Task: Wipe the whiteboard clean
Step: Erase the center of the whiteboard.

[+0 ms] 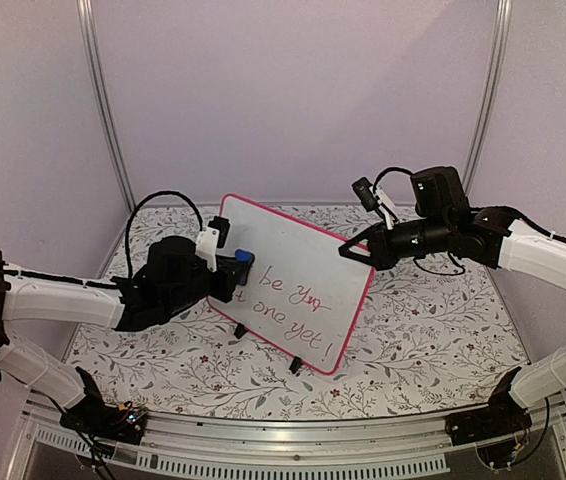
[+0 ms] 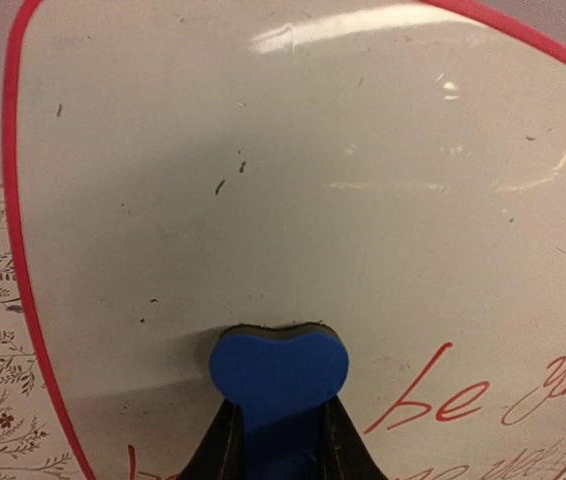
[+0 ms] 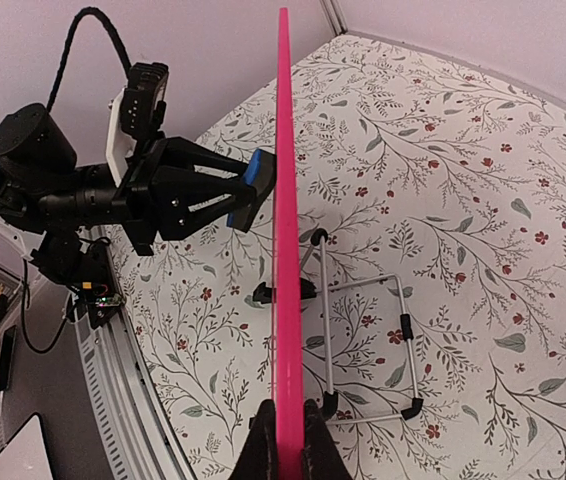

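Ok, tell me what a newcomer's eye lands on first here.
The pink-framed whiteboard stands mid-table with red handwriting across its lower part. The left gripper presses a blue eraser against the board's face near its left edge, while the right gripper pinches the right edge, jaws shut on the frame.

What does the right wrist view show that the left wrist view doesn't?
Right wrist only: the pink-framed white whiteboard edge-on, pinched in the right claw, with a thin wire stand behind it. Left wrist only: the board's glossy face with red handwriting lower right. Both: the small blue foam eraser, gripped by the left claw, pressed against the board.
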